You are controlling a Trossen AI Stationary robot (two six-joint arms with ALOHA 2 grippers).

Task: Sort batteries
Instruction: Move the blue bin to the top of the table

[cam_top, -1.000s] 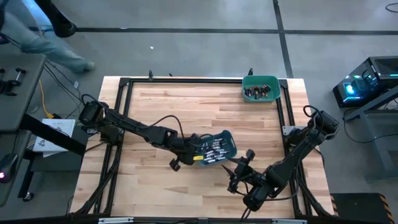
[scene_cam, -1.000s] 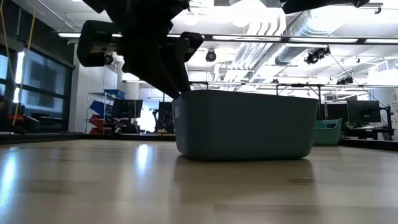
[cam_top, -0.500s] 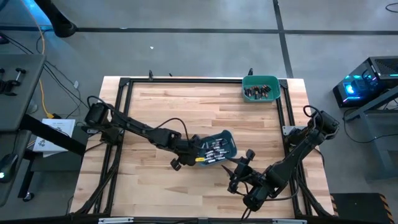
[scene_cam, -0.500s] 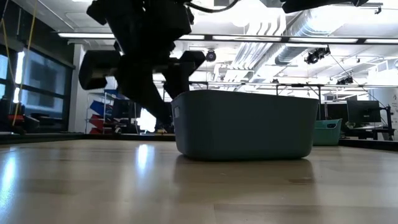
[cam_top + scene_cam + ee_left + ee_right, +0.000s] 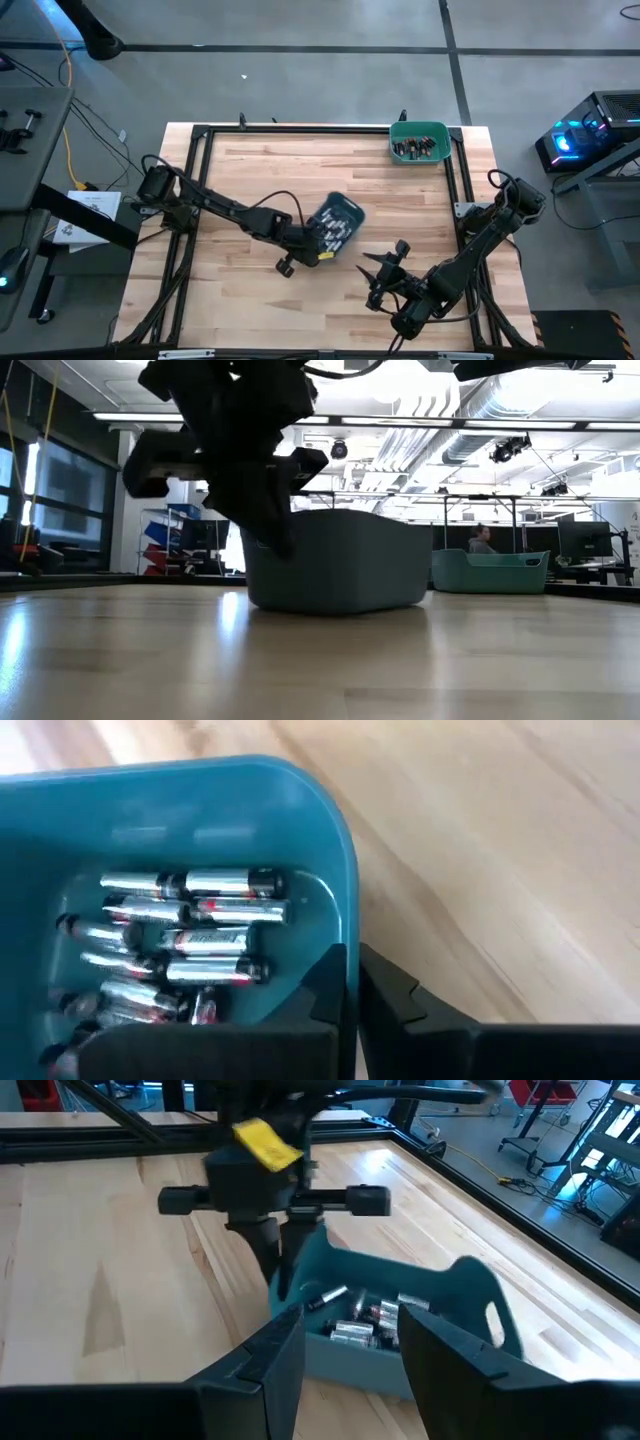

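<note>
My left fingers (image 5: pixel 318 243) are pinched on the rim of the teal bin (image 5: pixel 338 213), mid-desk. Batteries (image 5: pixel 190 945) lie flat inside, just ahead of that grip, long axes roughly parallel. Right fingers (image 5: pixel 383 268) are spread, empty, near but off the bin; left arm's closer.

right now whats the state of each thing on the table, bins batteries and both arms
blue bin: mid-table, its rim pinched by the left gripper, upright on the wood
batteries: loose pile lying inside the blue bin
left gripper: fingers shut on the blue bin's rim
right gripper: fingers open, empty, near the table's front edge, facing the blue bin
green bin: far right corner, holds dark batteries, untouched
</note>
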